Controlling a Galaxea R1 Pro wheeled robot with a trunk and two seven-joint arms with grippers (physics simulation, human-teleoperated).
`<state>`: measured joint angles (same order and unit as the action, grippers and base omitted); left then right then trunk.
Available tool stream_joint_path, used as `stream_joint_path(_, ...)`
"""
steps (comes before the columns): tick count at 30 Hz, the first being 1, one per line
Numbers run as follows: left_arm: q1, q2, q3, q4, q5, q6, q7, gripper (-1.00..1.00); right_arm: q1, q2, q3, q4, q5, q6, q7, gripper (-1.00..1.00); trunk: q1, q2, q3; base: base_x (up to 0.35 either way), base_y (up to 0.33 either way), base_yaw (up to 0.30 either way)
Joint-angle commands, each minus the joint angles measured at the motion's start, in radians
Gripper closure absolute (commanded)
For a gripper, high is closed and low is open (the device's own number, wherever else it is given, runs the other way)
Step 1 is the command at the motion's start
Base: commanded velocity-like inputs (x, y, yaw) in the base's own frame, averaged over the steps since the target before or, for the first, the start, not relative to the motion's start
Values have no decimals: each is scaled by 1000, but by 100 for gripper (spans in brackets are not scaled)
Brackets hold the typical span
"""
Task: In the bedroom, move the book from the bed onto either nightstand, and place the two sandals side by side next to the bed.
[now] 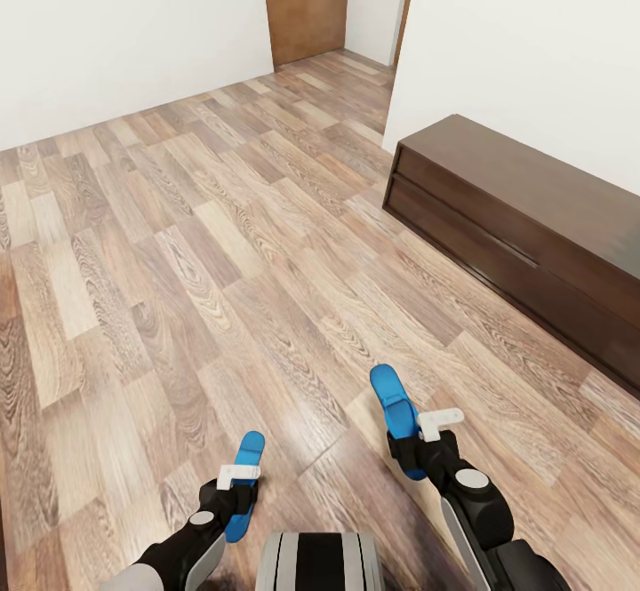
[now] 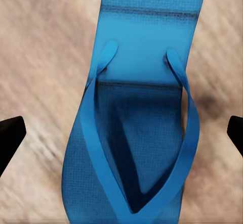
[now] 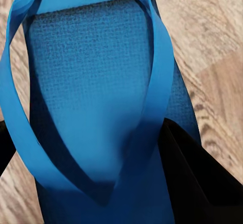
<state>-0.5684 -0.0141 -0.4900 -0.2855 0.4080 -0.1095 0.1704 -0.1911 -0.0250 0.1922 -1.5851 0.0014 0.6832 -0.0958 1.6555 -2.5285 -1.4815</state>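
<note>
Your left gripper (image 1: pixel 233 495) is open over one blue sandal (image 1: pixel 244 484), which lies on the floor near the trunk with one end pointing ahead. In the left wrist view the two dark fingertips (image 2: pixel 10 135) stand wide either side of the sandal (image 2: pixel 136 113) and do not appear to touch its edges, so it is not yet held. Close the gripper on it and lift it before the base rolls.

Ahead of you lies bare wood-plank floor (image 1: pixel 178 244), with a brown door (image 1: pixel 305 0) at the far end between white walls. The bed, the book and the nightstand are not before you, so the step in hand looks like picking up the left sandal from the floor, with only the right one aboard.

Your right gripper (image 1: pixel 418 449) is closed on the other sandal (image 1: pixel 396 409), which rises tilted above it. In the right wrist view a dark finger (image 3: pixel 197 178) presses against the sole's edge beside the strap (image 3: pixel 157 57); that hold reads as firm.

To your right the long dark-wood bench (image 1: pixel 524 235) runs along the wall. Swing wide of its near corner as you turn, since the right sandal sticks out beyond the gripper. At the bedside, bring both sandals down flat, toes pointing the same way, just beside each other.
</note>
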Motion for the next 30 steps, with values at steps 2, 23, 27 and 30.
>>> stream_joint_path(2,-1,0,-9,1,8,-4,6,-100,0,-1,3,-1,-3,6,-9,100,0,0,-1,0,0,0)
stream_joint_path(23,-1,-2,-13,1,-86,-5,11,-100,4,-1,1,-1,-3,6,-9,100,3,-2,-24,0,0,0)
stream_joint_path(27,-1,-2,-13,1,-95,-5,12,-100,5,-1,1,-1,-3,6,-9,100,4,-2,-35,0,0,0)
stream_joint_path(30,-2,-1,-12,0,-97,-5,13,-100,5,-1,1,-1,-3,6,-9,100,4,-2,-35,0,0,0)
